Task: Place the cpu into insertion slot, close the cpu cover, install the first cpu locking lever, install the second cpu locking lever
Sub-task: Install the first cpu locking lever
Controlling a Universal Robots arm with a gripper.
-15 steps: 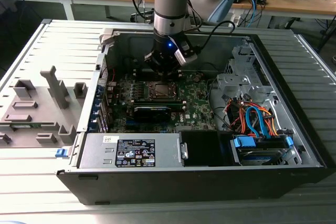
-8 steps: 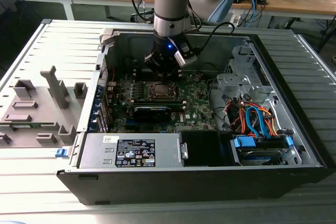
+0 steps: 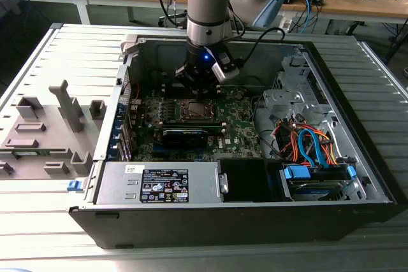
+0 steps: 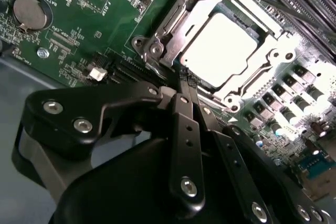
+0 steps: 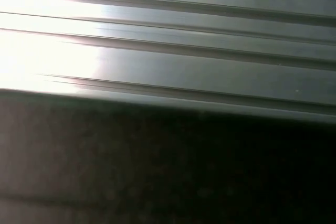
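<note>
The square silver-grey cpu [image 4: 219, 45] is seated under the metal frame cover [image 4: 178, 34], just beyond the clenched black tool [image 4: 185, 80].

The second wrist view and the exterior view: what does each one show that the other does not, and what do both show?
Second wrist view alone: a round coin battery on the green board, and the gripper with fingers together, its tip at the edge of the cpu cover, which lies flat around the cpu.

Exterior view alone: the open computer case, its power supply, orange and blue cables, and a grey fixture beside it.

Both: the gripper over the socket area.
</note>
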